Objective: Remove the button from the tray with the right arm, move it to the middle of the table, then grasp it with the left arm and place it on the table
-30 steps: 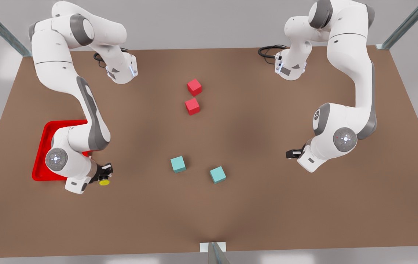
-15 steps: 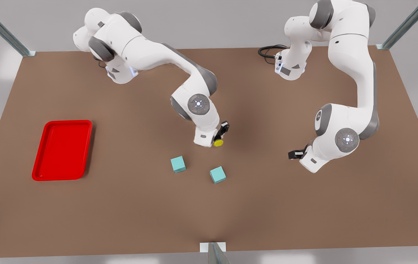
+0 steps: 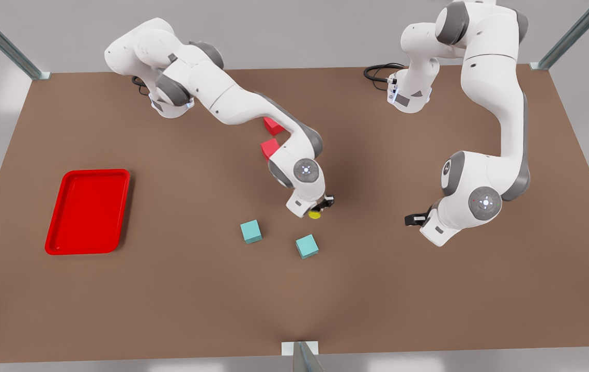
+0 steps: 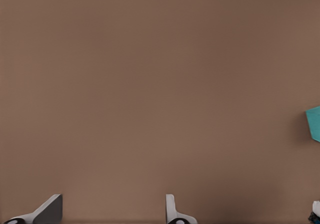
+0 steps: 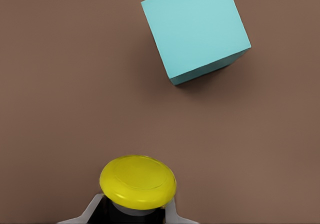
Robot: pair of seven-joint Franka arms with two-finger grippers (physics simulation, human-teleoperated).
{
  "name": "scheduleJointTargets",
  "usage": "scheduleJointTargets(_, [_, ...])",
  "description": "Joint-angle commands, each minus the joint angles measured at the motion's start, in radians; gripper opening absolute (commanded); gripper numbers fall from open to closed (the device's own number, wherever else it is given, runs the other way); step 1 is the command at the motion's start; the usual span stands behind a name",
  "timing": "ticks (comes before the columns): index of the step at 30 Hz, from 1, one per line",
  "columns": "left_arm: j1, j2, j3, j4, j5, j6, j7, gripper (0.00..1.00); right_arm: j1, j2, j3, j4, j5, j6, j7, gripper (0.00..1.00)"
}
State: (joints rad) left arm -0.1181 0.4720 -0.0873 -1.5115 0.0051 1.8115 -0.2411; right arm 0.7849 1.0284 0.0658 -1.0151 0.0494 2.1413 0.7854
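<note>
**Four cubes, some cable, bits of frame**

Two teal cubes sit toward the near side, one (image 3: 250,231) on the front view's left, the other (image 3: 307,246) just right of it and a touch nearer; they stand apart. Two red cubes lie farther back, one (image 3: 272,125) beyond the other (image 3: 269,148), both partly covered. A black cable (image 3: 377,72) loops at the far edge. Metal posts (image 3: 0,39) rise at the far corners, and another (image 3: 302,356) at the near edge
</note>
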Motion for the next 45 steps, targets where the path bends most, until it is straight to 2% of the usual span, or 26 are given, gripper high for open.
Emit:
scheduleJointTargets(1, [0.002,-0.001,0.0,-0.001,0.001,0.011,-0.001,1.0,0.005,0.013,-0.003,0.001,-0.005,0.144,0.405,1.0])
scheduleJointTargets(3, [0.0,-0.001,0.0,-0.001,0.001,0.011,-0.001,1.0,0.002,-0.03,0.002,0.001,0.0,0.081,0.405,1.0])
scheduleJointTargets(5, [0.0,-0.003,0.0,0.0,0.0,0.011,-0.001,1.0,-0.033,-0.201,0.006,-0.017,0.009,-0.104,0.394,1.0])
scheduleJointTargets(7, [-0.055,0.005,-0.028,0.068,-0.008,0.011,-0.003,1.0,-0.289,-0.413,0.187,-0.132,0.021,-0.348,0.14,1.0])
scheduleJointTargets(8, [-0.104,0.014,-0.048,0.094,-0.023,0.011,-0.006,1.0,-0.444,-0.53,0.255,-0.27,0.012,-0.348,0.003,1.0])
scheduleJointTargets(10, [-0.221,0.016,-0.048,0.096,-0.037,0.037,-0.111,1.0,-0.686,-0.662,0.252,-0.436,-0.031,-0.365,-0.306,1.0])
scheduleJointTargets(12, [-0.291,0.039,-0.046,0.096,-0.034,0.08,-0.234,1.0,-0.9,-0.688,0.25,-0.419,-0.112,-0.466,-0.633,1.0])
scheduleJointTargets(13, [-0.314,0.051,-0.046,0.096,-0.031,0.094,-0.271,1.0,-0.955,-0.709,0.249,-0.399,-0.12,-0.495,-0.684,1.0])
scheduleJointTargets(15, [-0.38,0.083,-0.04,0.096,0.003,0.126,-0.398,1.0,-0.963,-0.755,0.236,-0.382,-0.166,-0.526,-0.683,1.0])
scheduleJointTargets(16, [-0.396,0.109,-0.042,0.105,0.05,0.146,-0.477,1.0,-0.972,-0.836,0.166,-0.41,-0.145,-0.646,-0.79,1.0])
scheduleJointTargets(17, [-0.408,0.125,-0.039,0.105,0.058,0.157,-0.504,1.0,-0.812,-0.944,-0.083,-0.491,-0.036,-0.652,-0.818,1.0])
scheduleJointTargets(18, [-0.414,0.129,-0.04,0.105,0.096,0.157,-0.54,1.0,-0.826,-0.972,-0.081,-0.507,-0.04,-0.659,-0.816,1.0])
scheduleJointTargets(20, [-0.428,0.157,-0.042,0.1,0.164,0.164,-0.567,1.0,-0.816,-0.886,-0.061,-0.461,-0.04,-0.643,-0.816,1.0])
scheduleJointTargets(21, [-0.428,0.168,-0.042,0.1,0.17,0.18,-0.583,1.0,-0.816,-0.754,-0.061,-0.3,-0.037,-0.636,-0.819,1.0])
scheduleJointTargets(22, [-0.439,0.183,-0.042,0.102,0.171,0.209,-0.626,1.0,-0.811,-0.715,-0.06,-0.277,-0.04,-0.58,-0.821,1.0])
scheduleJointTargets(34, [-0.489,0.217,-0.045,0.094,0.168,0.216,-0.736,1.0,-0.84,-0.712,-0.072,-0.289,-0.049,-0.586,-0.827,1.0])
scheduleJointTargets(45, [-0.512,0.306,-0.043,0.085,0.253,0.322,-0.728,1.0,-0.832,-0.702,-0.063,-0.286,-0.046,-0.575,-0.822,1.0])
